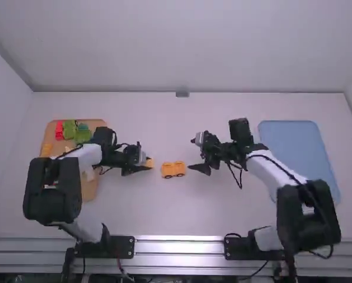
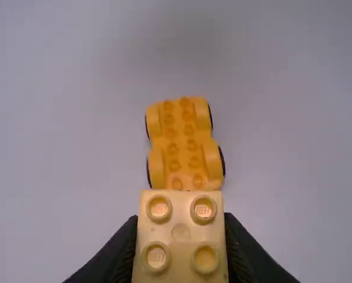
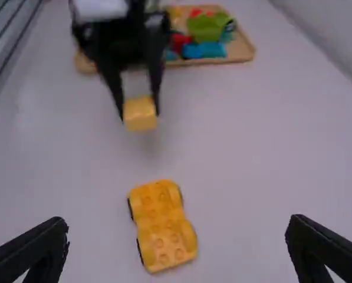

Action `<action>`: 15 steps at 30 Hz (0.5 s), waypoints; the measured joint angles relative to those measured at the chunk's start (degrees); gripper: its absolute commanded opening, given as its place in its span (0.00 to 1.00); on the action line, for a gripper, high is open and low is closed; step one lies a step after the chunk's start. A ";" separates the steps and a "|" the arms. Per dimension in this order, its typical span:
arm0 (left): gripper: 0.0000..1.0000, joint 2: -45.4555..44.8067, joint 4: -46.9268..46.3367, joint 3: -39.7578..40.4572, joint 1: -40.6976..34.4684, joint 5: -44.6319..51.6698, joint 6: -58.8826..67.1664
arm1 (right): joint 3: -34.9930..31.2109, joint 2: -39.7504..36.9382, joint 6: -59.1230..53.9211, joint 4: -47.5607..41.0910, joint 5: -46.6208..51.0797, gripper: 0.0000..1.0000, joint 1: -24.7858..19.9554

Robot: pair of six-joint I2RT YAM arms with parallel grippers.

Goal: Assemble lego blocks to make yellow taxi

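Clamped in the left gripper [image 2: 180, 236]: one yellow block [image 3: 140, 114], squeezed by its sides, bumps up, likely so as to click down flat. Wide apart, with nothing between: the fingers of the right gripper [image 3: 176, 236], maybe ready to keep the car from sliding. Between both grippers, on the white table [image 1: 181, 218]: the yellow car base [image 1: 173, 170], wheels down and bumps up, good for stacking. Over by the left arm: a tan tray [image 1: 91, 190] with red blocks [image 1: 59, 130] and green blocks [image 1: 69, 129], handy for picking. By the right arm: a blue tray [image 1: 290, 144]. Next, probably: line up bumps, then press straight down, gently, to stop any tipping.
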 measured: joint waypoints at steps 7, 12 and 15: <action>0.22 -0.26 9.05 -2.58 -7.30 0.17 -9.97 | -0.85 10.56 -14.71 3.82 -1.44 0.99 2.80; 0.21 -0.26 17.92 -4.46 -12.09 -2.80 -19.41 | -0.85 16.98 -15.58 13.38 -2.29 0.99 2.14; 0.19 -0.24 22.23 -5.60 -15.10 -5.64 -25.44 | -0.85 21.33 -13.07 19.87 -2.45 0.99 2.56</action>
